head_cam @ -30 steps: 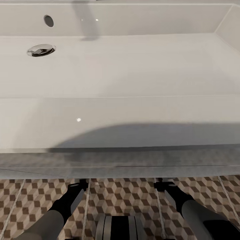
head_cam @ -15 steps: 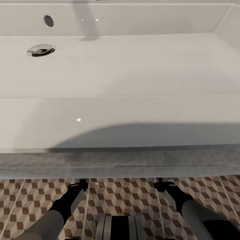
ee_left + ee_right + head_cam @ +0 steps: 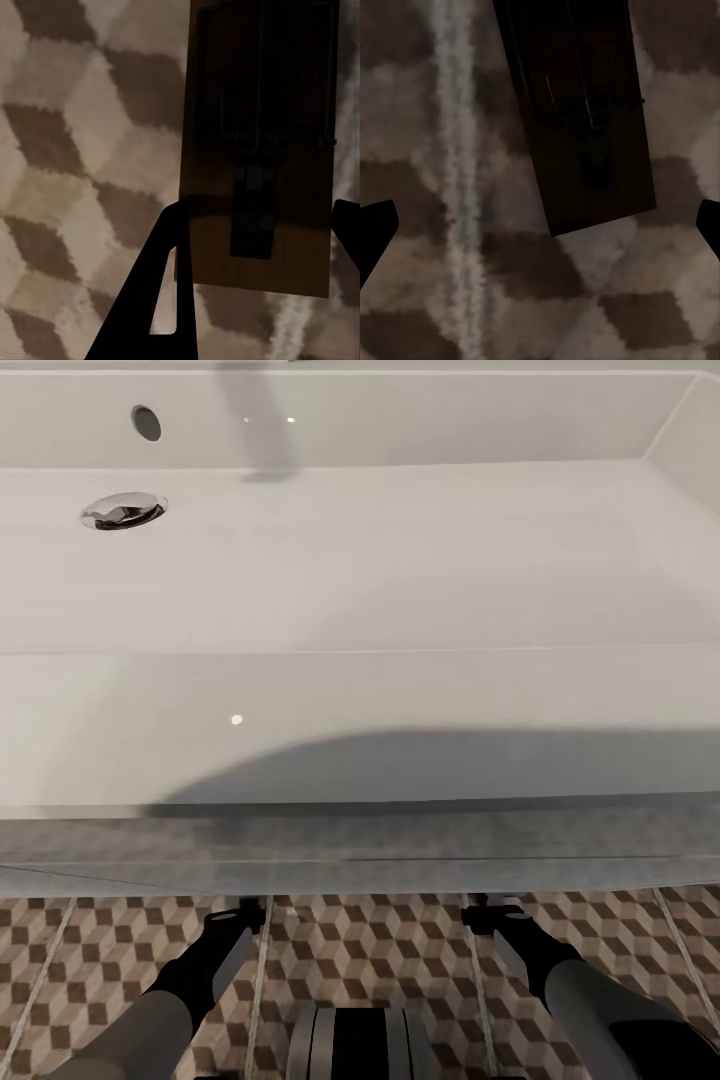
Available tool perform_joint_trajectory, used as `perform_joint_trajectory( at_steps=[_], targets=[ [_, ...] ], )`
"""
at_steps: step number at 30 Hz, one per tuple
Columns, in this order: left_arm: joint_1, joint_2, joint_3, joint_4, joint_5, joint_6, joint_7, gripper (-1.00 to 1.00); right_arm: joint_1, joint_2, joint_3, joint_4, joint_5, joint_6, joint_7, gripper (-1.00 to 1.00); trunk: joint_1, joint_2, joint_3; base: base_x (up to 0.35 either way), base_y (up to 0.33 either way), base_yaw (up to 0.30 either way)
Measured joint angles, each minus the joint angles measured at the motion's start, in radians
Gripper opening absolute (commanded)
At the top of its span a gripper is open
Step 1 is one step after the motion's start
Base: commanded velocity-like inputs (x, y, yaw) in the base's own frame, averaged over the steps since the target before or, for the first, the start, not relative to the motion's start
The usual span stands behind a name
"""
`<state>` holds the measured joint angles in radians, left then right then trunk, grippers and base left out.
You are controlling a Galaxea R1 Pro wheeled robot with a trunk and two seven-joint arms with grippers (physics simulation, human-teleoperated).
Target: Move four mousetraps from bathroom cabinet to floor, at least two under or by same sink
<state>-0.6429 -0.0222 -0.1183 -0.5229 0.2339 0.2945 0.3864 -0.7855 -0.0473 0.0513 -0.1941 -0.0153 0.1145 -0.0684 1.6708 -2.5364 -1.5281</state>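
Observation:
In the left wrist view a brown wooden mousetrap [image 3: 259, 150] with dark metal parts is held above the cube-patterned bathroom floor [image 3: 67, 150]. My left gripper [image 3: 259, 217] is shut on its two long edges. Another mousetrap [image 3: 581, 112] lies on the floor [image 3: 450, 285] in the right wrist view, and my right gripper [image 3: 540, 225] is open, with its fingers wide apart and clear of the trap. From the head, both grippers [image 3: 235, 925] [image 3: 490, 920] reach down at the foot of the white vanity, right below the bathroom sink [image 3: 360, 560]. The cabinet is out of view.
The white vanity front [image 3: 360, 840] overhangs the floor [image 3: 370, 950] just ahead of my arms. The sink's chrome drain [image 3: 124, 510] and overflow hole [image 3: 146, 422] sit at the far left. My own base [image 3: 355, 1045] shows between the arms.

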Motion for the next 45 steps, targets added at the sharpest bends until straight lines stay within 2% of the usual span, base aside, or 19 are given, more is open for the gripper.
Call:
perform_joint_trajectory(
  at_steps=[25,26,45],
  targets=[
    [-0.001,-0.009,-0.001,0.002,0.002,0.012,-0.03,-1.0,0.0,0.0,0.0,0.0,0.0,0.0,0.0,1.0,0.0,0.0,0.0,0.0,0.0,0.0],
    [-0.001,-0.009,-0.001,0.002,0.002,0.013,-0.03,1.0,0.0,0.0,0.0,0.0,0.0,0.0,0.0,1.0,0.0,0.0,0.0,0.0,0.0,0.0],
    [-0.003,-0.014,0.0,0.003,0.003,0.013,-0.03,1.0,0.0,0.0,0.0,0.0,-0.001,0.0,0.0,1.0,0.0,0.0,0.0,0.0,0.0,0.0]
  ],
)
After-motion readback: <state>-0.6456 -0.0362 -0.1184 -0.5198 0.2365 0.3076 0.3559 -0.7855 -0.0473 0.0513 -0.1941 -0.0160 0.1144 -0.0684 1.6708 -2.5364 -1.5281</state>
